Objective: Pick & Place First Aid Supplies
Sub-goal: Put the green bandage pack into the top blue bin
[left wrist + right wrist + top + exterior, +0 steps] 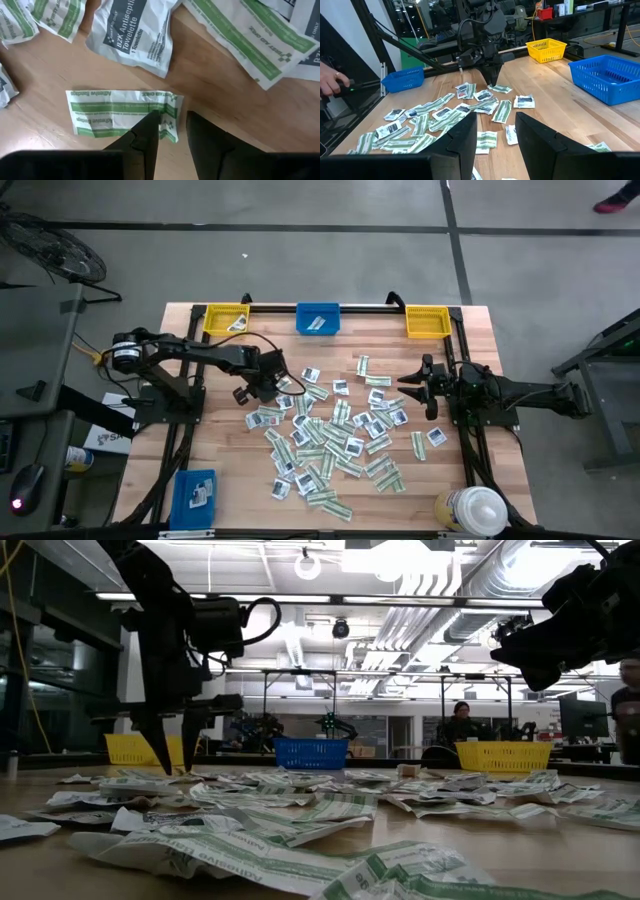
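The first aid supplies (335,430) lie scattered on the wooden table: squarish white packets and narrow green-and-white strips. My left gripper (272,390) points down at the pile's left edge, open. In its wrist view its fingertips (172,120) stand at one end of a flat green-and-white bandage strip (120,112), with a white towelette packet (132,32) beyond it. In the low view its fingers (177,768) reach down to table height. My right gripper (405,390) waits level at the pile's right edge, open (495,125) and with nothing between its fingers. My left gripper comes from above, pointing down. One fingertip (150,122) stands over the strip's end (167,107) and the other (197,125) over bare wood beside it. Whether a fingertip touches the strip, I cannot tell. The strip lies flat on the table.
Along the far edge stand a yellow bin (227,318), a blue bin (318,318) and another yellow bin (427,320). Another blue bin (194,495) sits at the near left, and a white-capped bottle (470,510) at the near right. A person's hand (330,82) shows beyond the table.
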